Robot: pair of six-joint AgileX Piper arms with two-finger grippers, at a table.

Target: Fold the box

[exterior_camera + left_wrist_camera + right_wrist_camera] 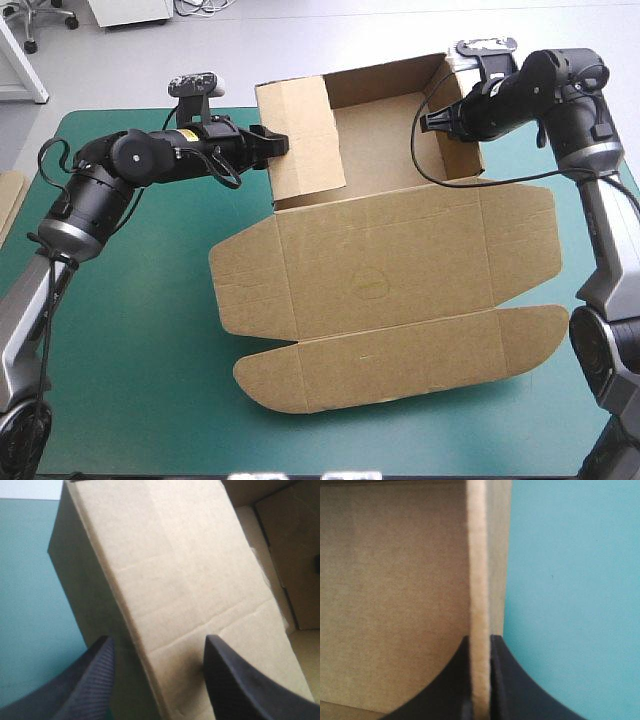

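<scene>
You're mid wall-tuck: the right gripper (432, 122) clamps the box (400, 270) by its two-o'clock wall (462, 160). The left gripper (278, 142), spread, straddles the ten-o'clock flap (305, 140), probably not gripping. Next, press that flap inward.

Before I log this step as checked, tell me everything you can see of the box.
Brown board box, half formed: its far part has back and side walls raised; the lid and rounded flaps lie flat on the teal-green cover. The left claw straddles the left wall, open; the right claw is shut on the right wall.
</scene>
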